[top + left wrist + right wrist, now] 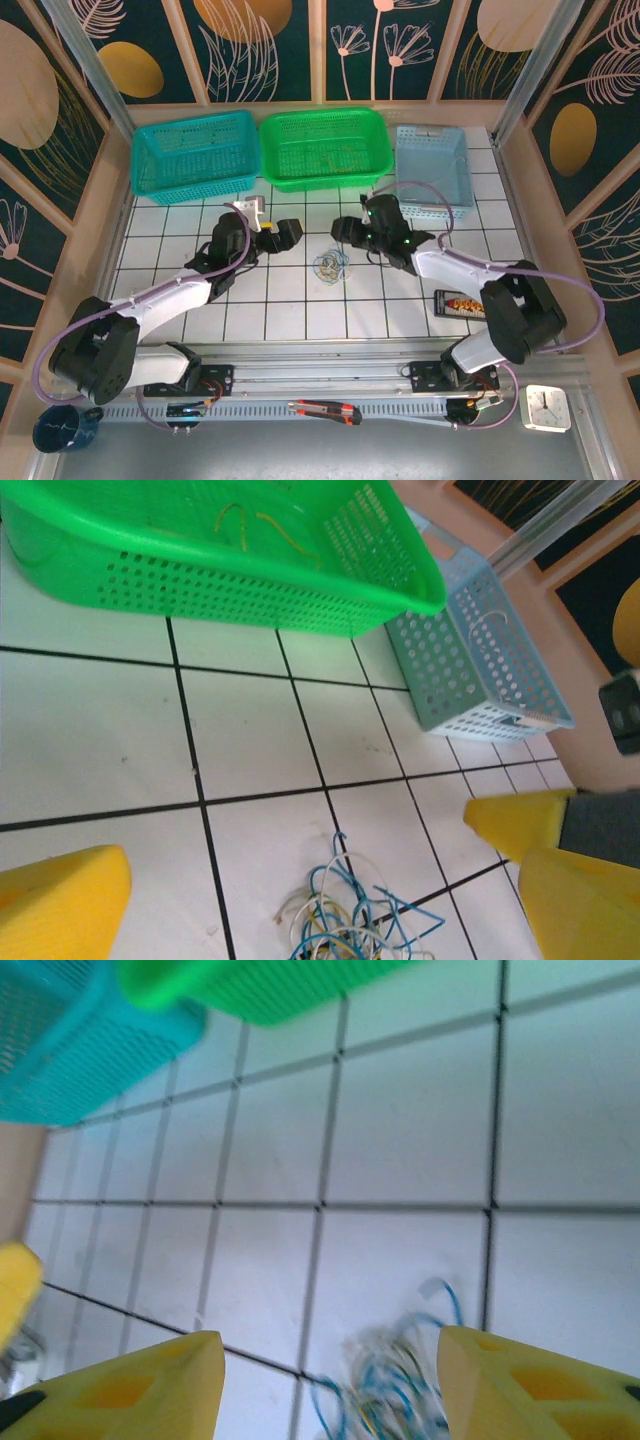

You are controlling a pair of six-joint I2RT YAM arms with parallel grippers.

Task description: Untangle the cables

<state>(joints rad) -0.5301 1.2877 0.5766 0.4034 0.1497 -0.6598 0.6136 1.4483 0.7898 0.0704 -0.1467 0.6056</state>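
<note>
The cables (330, 266) lie in a small tangle of thin blue, white and yellow wires on the white tiled table, between the two arms. My left gripper (278, 235) hovers just left of and behind them, open. In the left wrist view the cables (350, 920) rest on the tiles at the bottom edge, between the wide-apart yellow fingers (60, 900) of the left gripper (325, 865). My right gripper (345, 232) hangs just behind the tangle. In the right wrist view the blurred cables (400, 1380) lie below the right gripper (330, 1375), nearer its right finger; its jaws stand apart, holding nothing.
Three baskets line the back: teal (193, 155), green (323, 147) with thin yellow wires inside (250, 520), and light blue (432, 165). A small black box (460, 303) lies right of the tangle. A utility knife (325, 410), a clock (546, 408) and a dark mug (65, 428) sit by the arm bases.
</note>
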